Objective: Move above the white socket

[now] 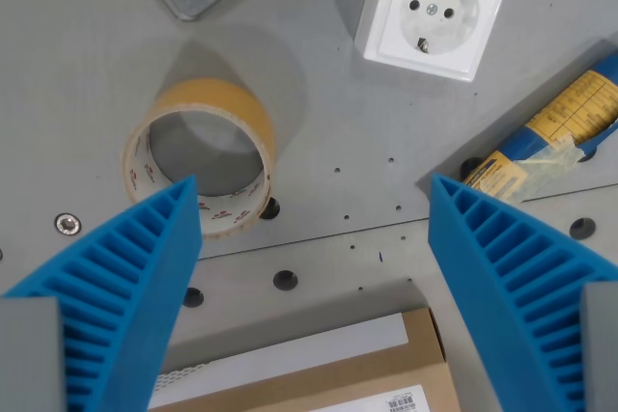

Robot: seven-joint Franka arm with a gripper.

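Since the white socket [435, 13] sits top right of centre, it looks like rigid, smooth plastic, prob light; grab the side walls imo. Gripper [314, 238] fingers spread wide, holding nothing.

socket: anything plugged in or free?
Free. The white socket shows its round recess, two holes and earth clips uncovered; no plug or cable on it.

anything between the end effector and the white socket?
No. In the wrist view, only bare grey table lies between the open end effector and the white socket; the tape roll sits off to the left.
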